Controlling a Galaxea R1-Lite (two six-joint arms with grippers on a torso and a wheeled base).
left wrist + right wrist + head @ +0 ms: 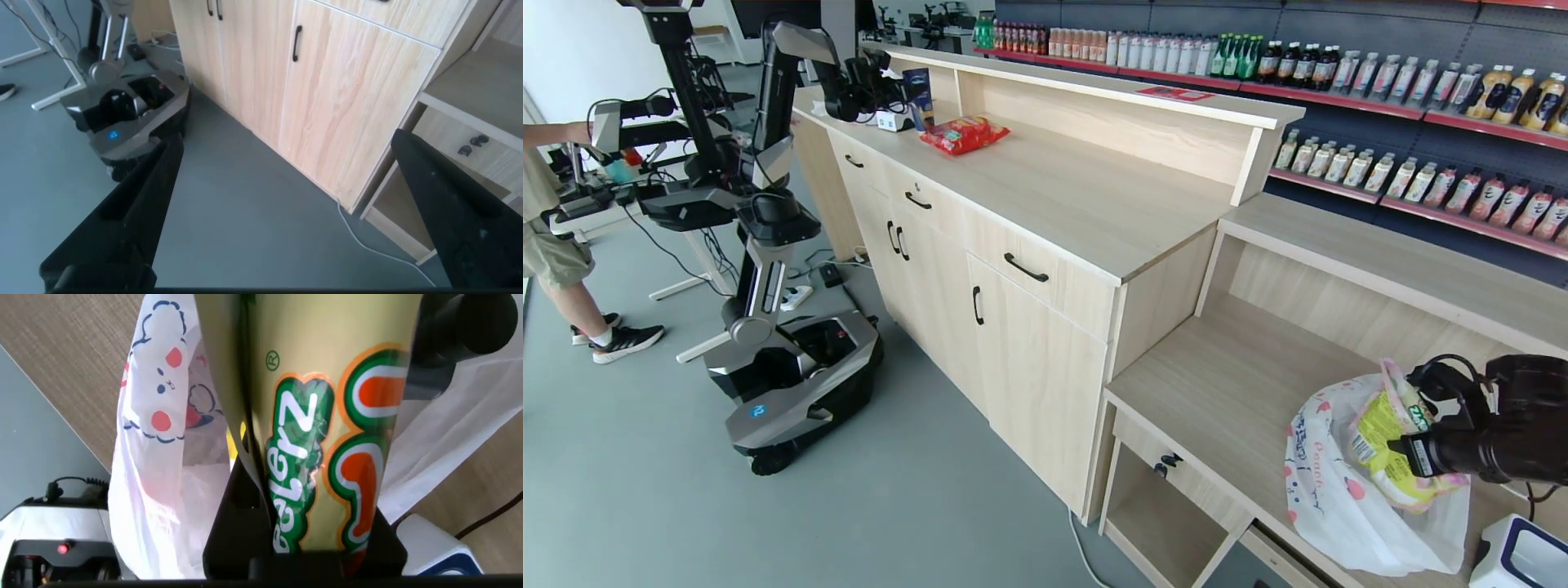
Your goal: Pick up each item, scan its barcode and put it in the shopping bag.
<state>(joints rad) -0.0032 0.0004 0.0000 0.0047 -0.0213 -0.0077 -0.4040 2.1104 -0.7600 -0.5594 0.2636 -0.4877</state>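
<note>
Right jaws clamp snack packet (1379,430) over shopping bag (1333,508).

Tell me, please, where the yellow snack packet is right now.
The yellow snack packet is at the head view's lower right, in the right gripper, at the mouth of the shopping bag.

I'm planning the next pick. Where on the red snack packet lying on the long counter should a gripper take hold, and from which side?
Probably from above, pinching across the short width of the red snack packet near its middle. It lies flat on the counter, so its edges offer little grip, and the raised back wall and blue carton stand close behind and beside it.
</note>
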